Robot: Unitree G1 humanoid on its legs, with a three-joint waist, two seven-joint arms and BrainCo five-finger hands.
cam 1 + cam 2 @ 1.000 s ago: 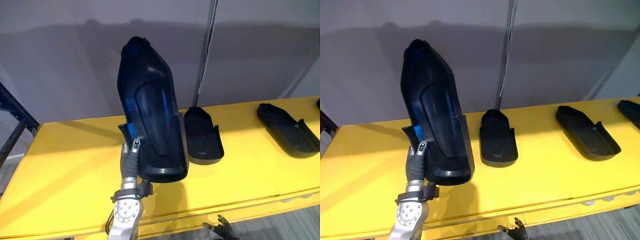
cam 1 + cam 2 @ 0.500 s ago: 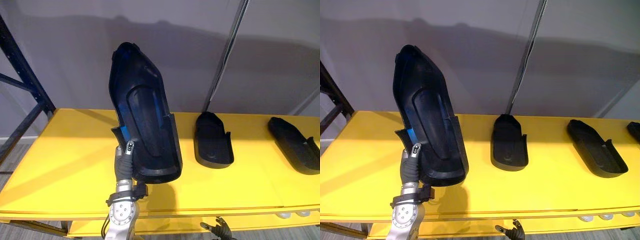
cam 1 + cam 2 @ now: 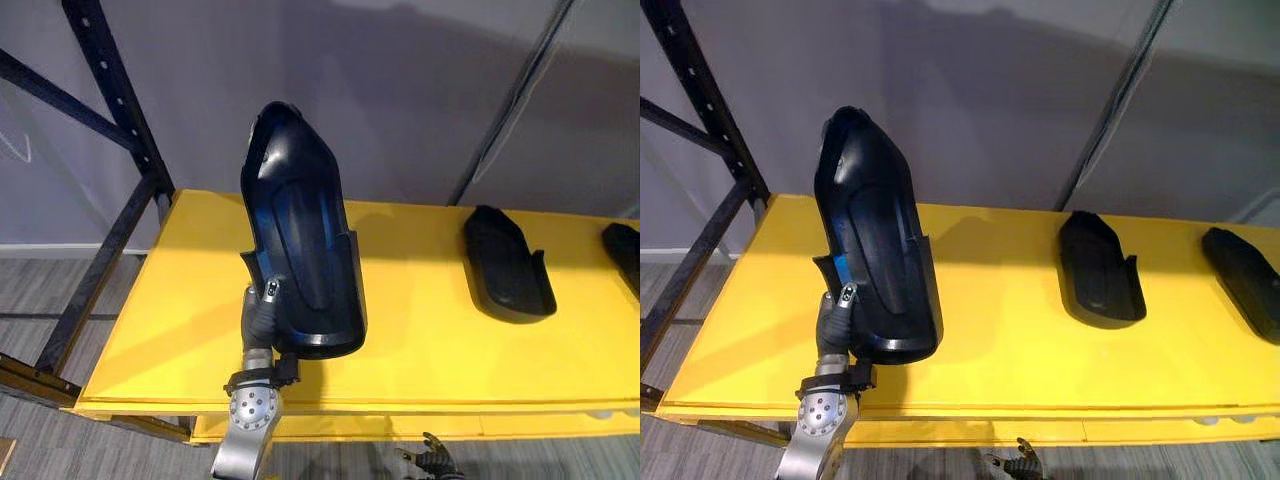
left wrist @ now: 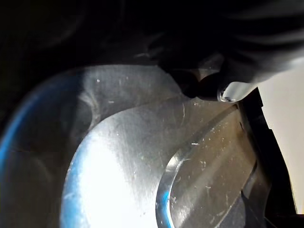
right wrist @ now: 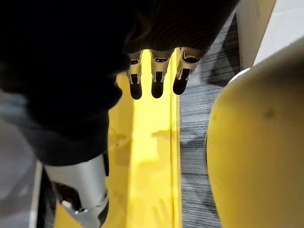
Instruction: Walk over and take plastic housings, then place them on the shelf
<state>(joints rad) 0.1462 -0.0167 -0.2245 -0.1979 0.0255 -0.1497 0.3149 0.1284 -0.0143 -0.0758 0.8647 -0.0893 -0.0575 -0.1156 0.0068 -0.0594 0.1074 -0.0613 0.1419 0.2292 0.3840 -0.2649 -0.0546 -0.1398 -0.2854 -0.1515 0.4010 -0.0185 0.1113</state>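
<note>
One black plastic housing (image 3: 300, 250) is held upright over the left end of the yellow shelf (image 3: 180, 330), long axis near vertical, narrow tip up. Its lower rim is pinched by the left hand (image 3: 260, 318). A second housing (image 3: 1098, 268) and a third housing (image 3: 1245, 280) are laid flat toward the right end. The right hand (image 5: 156, 78) is kept loosely straight.

I see a black housing (image 3: 300, 250) held upright over the yellow shelf (image 3: 420, 345) — second housing (image 3: 505, 265) and third housing (image 3: 1243, 280) lie flat on it.

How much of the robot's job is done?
Several black covers already lie on the yellow shelf. The left hand grips another cover, upright over the shelf and not yet let go. That one is left to place. The right hand hangs empty, fingers relaxed.
</note>
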